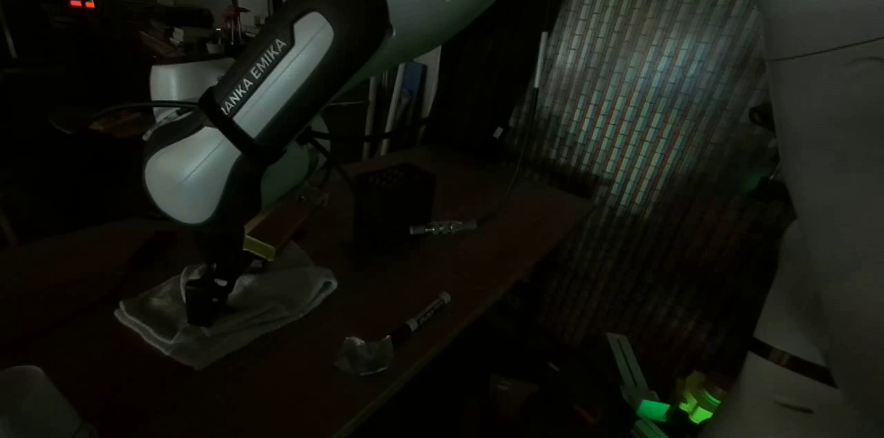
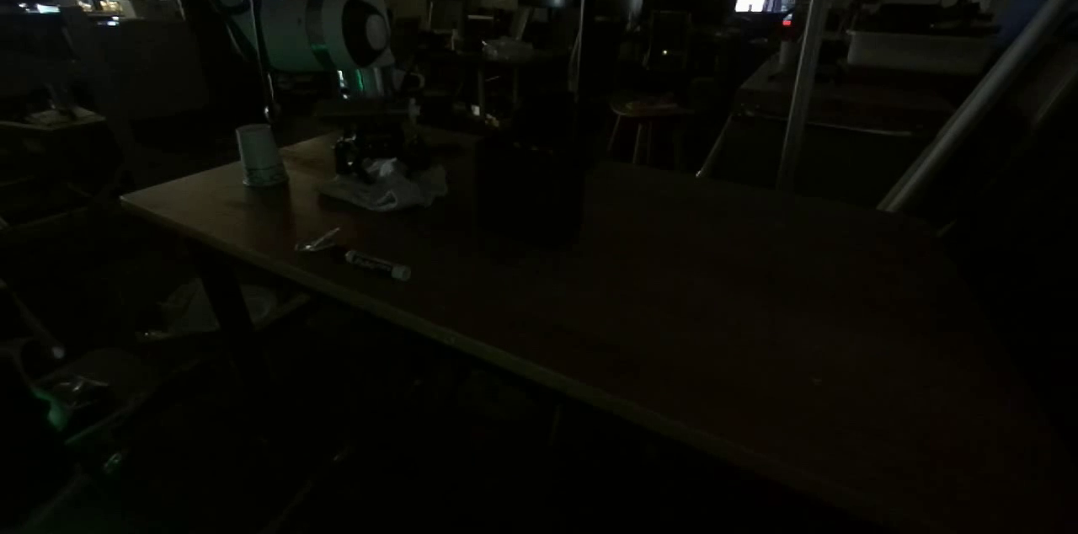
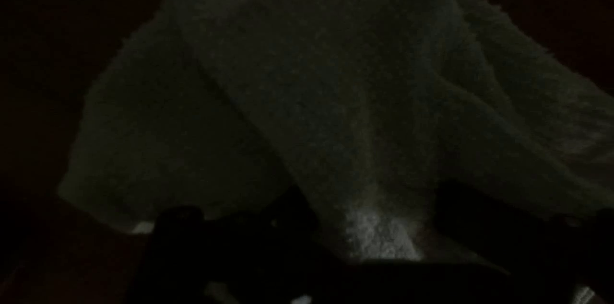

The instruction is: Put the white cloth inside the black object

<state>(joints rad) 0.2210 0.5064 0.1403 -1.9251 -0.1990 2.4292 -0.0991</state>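
The white cloth [image 1: 290,296] lies rumpled on the dark table in both exterior views [image 2: 396,193]. It fills most of the wrist view [image 3: 307,83], with folds rising toward the jaws. My gripper [image 1: 207,307] points down at the cloth, its fingertips at cloth level; it also shows in an exterior view [image 2: 376,165]. In the wrist view the two dark fingers [image 3: 371,203] stand apart, with a ridge of cloth between them. The black object [image 1: 394,210] is a box-like container standing on the table beside the cloth, also very dark in an exterior view [image 2: 529,193].
A marker [image 1: 428,311] and a crumpled clear wrapper [image 1: 364,355] lie near the table's edge. An upside-down pale cup [image 2: 261,155] stands near the table's end. A cable with a connector [image 1: 445,226] hangs in front of the black container. The scene is very dark.
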